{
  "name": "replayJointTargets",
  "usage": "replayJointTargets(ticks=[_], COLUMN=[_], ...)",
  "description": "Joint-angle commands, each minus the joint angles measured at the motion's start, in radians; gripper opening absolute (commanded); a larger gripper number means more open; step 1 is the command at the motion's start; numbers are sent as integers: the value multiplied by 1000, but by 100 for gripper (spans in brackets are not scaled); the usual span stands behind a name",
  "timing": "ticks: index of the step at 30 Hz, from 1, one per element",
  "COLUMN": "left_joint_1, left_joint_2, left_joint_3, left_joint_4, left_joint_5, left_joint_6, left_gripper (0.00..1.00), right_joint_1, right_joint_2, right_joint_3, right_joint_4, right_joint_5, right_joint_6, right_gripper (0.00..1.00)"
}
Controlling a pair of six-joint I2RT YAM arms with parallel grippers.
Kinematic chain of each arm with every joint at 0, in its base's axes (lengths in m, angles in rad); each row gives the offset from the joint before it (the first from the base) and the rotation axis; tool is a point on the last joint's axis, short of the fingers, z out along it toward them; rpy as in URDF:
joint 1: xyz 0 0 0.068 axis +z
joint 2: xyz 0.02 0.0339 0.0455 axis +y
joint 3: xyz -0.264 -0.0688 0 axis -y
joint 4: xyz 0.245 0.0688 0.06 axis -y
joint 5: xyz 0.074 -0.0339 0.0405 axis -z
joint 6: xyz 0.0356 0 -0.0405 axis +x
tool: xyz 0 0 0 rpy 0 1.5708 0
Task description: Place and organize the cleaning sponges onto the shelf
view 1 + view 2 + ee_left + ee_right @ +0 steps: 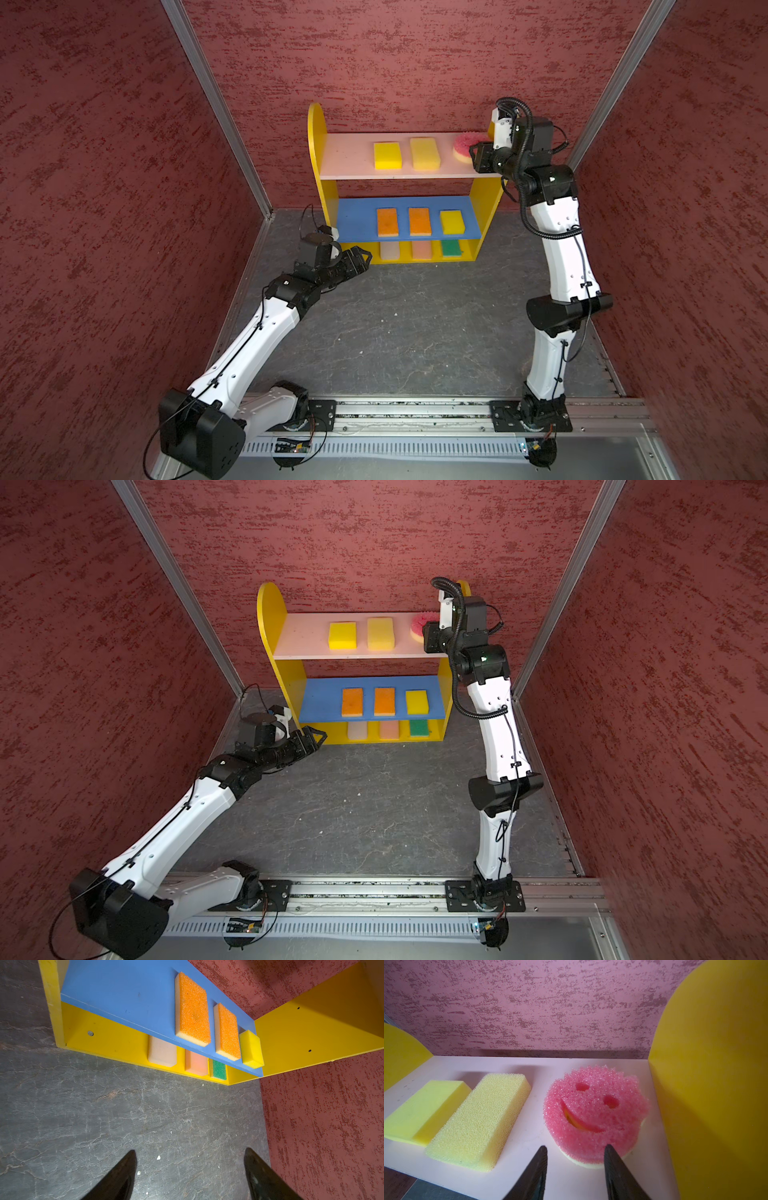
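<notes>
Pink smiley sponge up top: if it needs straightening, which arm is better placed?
Probably right. The right gripper, open, sits at the pink smiley sponge on the top board; the left gripper hangs low beside the bottom board.

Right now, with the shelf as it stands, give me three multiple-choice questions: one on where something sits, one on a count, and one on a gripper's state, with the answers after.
1. Where does the round pink smiley sponge lie?
A) on the pale pink top board
B) on the yellow bottom board
C) on the floor

2. How many sponges lie on the blue middle board?
A) two
B) three
C) four

3. What is the state of the right gripper?
A) shut on the pink sponge
B) open
C) shut and empty

Answers:
1 A: the right wrist view shows it lying flat on the pink board.
2 B: two orange sponges and a yellow sponge lie there.
3 B: its fingertips stand apart at the sponge's near edge.
</notes>
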Motion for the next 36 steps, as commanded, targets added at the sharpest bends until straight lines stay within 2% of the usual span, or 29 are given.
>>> replayJointTargets(ticks=[1,9,13,21,24,30,34,36], left_joint_1=[-2,0,2,8,10,12,14,16], left_joint_2=[9,15,9,9,14,20,18,18], left_joint_3=[1,-1,-4,-5,-4,-6,-6,-8], left_joint_4=[19,27,19,12,18,20,15,15], left_joint_5=[2,4,-1,-2,1,8,9,8], left_joint_6=[-5,-1,4,5,4,4,4,3], left_gripper=[80,81,80,80,80,80,80,80], right_joint_1=[7,45,65,67,66,65,65,65], right_joint_2=[8,-5,28,68,71,71,69,67], right_joint_3=[-3,-33,-34,-34,-34,-34,-33,-34], right_joint_4=[39,105,97,67,57,33,18,15], right_joint_5=[35,12,68,114,115,114,98,92], right_joint_6=[-35,-137,-205,-257,-265,-292,-303,-301], right_gripper=[45,46,45,43,38,18,15,4])
